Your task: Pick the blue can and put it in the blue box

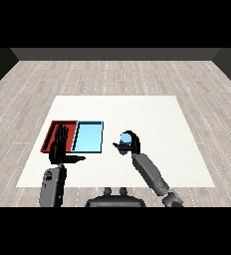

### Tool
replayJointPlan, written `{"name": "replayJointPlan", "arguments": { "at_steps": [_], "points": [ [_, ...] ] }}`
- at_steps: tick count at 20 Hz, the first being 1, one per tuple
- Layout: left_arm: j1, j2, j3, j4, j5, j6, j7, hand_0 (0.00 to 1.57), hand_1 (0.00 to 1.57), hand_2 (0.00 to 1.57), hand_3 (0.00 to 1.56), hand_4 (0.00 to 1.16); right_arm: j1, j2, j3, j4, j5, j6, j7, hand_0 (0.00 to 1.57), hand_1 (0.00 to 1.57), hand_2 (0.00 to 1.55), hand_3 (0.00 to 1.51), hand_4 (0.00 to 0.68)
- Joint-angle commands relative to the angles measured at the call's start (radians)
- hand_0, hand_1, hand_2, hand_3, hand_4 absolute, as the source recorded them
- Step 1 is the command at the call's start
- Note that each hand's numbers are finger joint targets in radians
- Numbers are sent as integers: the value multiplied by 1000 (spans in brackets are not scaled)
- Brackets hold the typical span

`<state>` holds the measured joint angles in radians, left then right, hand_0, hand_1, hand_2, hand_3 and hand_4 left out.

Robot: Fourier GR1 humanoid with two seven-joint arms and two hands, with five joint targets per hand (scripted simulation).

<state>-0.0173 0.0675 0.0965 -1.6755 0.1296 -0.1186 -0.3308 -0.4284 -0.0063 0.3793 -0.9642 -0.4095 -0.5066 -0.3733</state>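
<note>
The blue can [125,140] sits inside my right hand [131,143], whose fingers and thumb curl round it, just right of the light blue tray [89,136]. Whether the can is off the table I cannot tell. The light blue tray lies flat with nothing in it. My left hand [58,145] is held upright with straight fingers over the red tray [53,130], thumb pointing right, holding nothing.
The red tray lies directly left of the light blue tray, their sides touching. Both sit on the left half of the white table [152,119]. Grey wooden floor surrounds the table.
</note>
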Motion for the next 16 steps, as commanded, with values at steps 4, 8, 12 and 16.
{"name": "replayJointPlan", "arguments": {
  "at_steps": [4,8,12,16],
  "points": [
    [12,-11,-59,38,-42,-29,-28,0,0,0,0,0,-15,-86,39,-208,115,-47,166,1452,1452,1456,1401,631],
    [-49,-65,-144,20,-86,46,103,0,0,0,0,0,-44,-127,58,-296,178,-72,220,1428,1428,1447,1394,624],
    [-55,-39,-134,99,-83,-14,66,0,0,0,0,0,-17,-175,39,-372,217,-27,231,1435,1435,1447,1403,617],
    [-72,-66,-228,122,-112,68,93,0,0,0,0,0,-9,-157,36,-414,286,-33,269,1419,1419,1447,1404,616]
  ]
}}
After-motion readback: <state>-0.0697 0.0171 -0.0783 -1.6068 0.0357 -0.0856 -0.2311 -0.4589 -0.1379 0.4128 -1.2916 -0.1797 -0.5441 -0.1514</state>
